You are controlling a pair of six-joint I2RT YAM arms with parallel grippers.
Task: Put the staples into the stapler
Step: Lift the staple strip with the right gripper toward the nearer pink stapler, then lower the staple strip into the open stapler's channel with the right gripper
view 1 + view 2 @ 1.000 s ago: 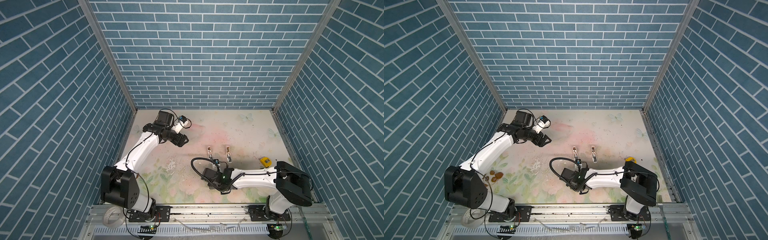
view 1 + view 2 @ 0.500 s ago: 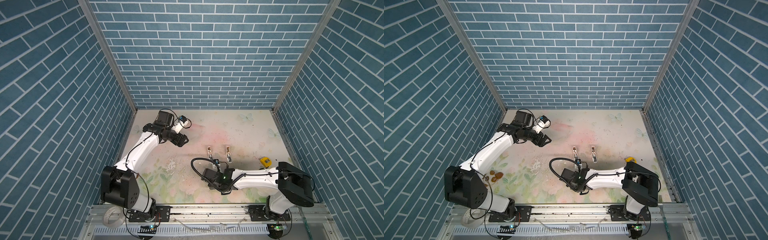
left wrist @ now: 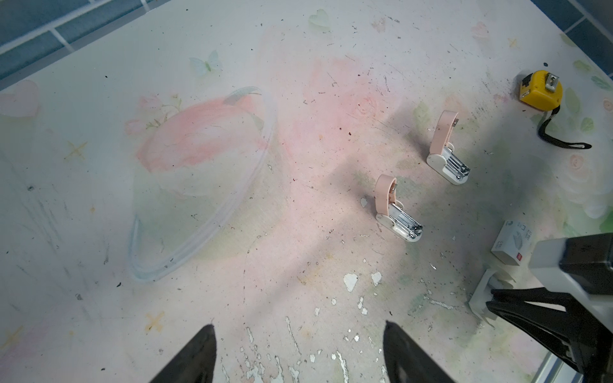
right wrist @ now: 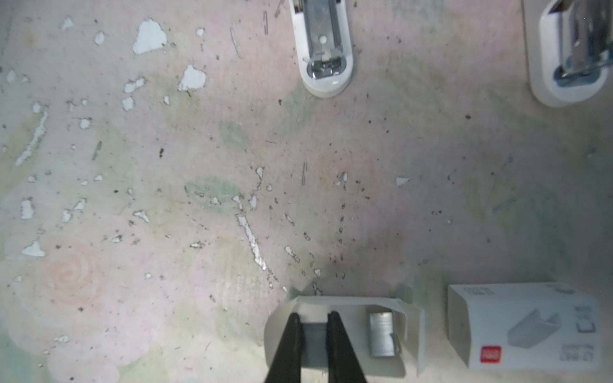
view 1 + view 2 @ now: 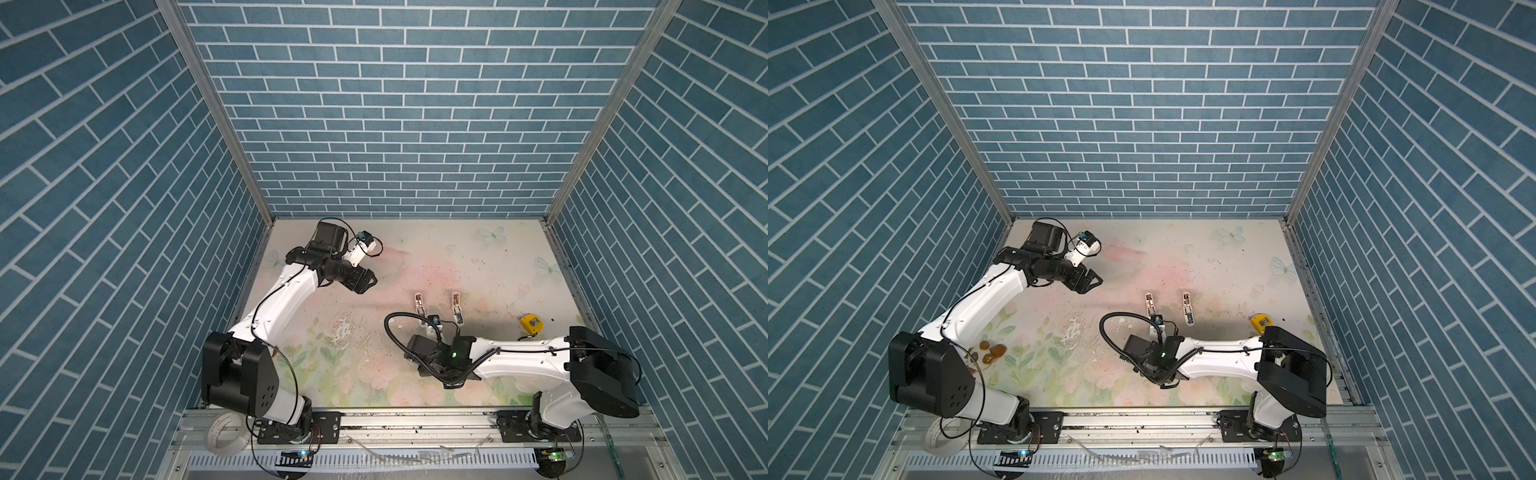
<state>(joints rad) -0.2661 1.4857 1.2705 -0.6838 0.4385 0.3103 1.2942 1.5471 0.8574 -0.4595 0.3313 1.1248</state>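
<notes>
Inside the white tray, the right gripper clamps a staple strip; a skewed lift might snap it apart.

Pretty much twin builds here: long glossy white plastic links between chunky matte black joint housings (the left shoulder one has a small cluster of holes in its side). The right arm has a thick ribbed black hose, a coiled black cord and a tiny green light. Flat black base plates show silver screws. The fingers are black tapered wedges.
</notes>
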